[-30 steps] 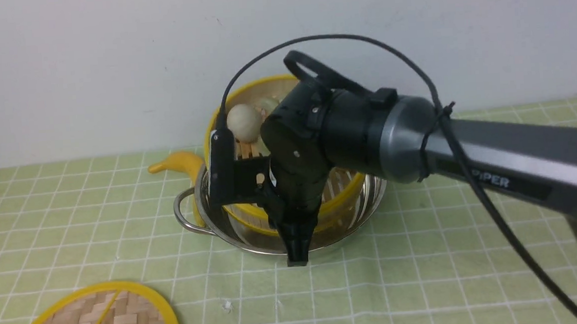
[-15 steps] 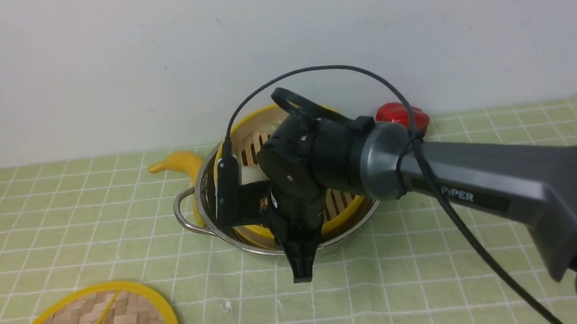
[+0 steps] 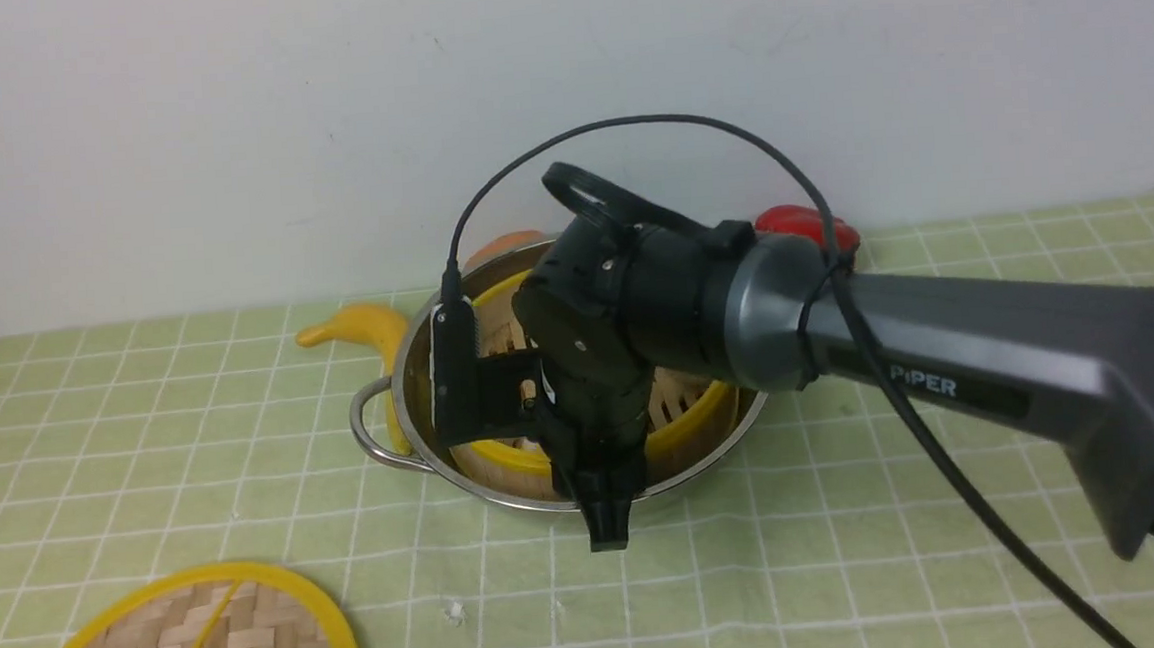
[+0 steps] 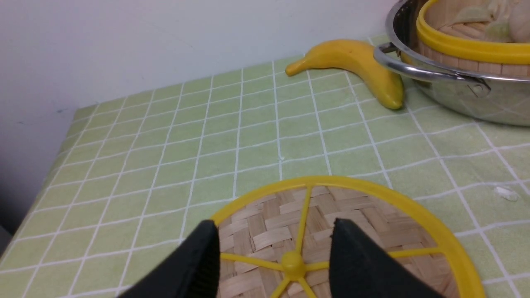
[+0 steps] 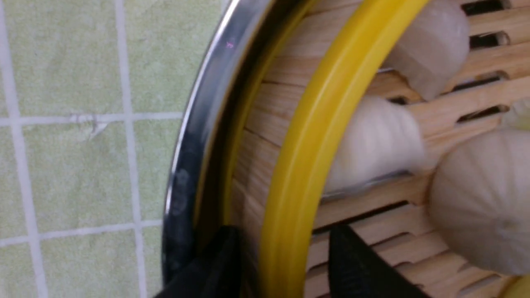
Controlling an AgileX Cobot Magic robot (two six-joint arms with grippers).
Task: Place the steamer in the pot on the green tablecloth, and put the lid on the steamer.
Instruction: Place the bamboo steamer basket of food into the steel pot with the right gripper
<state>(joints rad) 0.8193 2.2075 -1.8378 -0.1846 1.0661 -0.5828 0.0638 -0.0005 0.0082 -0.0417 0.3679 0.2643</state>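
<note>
Steamer in pot, lid front-left.

Front view: the right arm covers the middle of the steamer and the pot. The bottom edge, lower left, cuts the lid. A red object and an orange object are largely hidden and cannot be identified.

Left wrist view: the upper right corner cuts the pot; the bottom edge cuts the left tool.

Right wrist view: the food is blurred. The bottom edge cuts the right tool; whether it touches the steamer rim is indeterminate.
</note>
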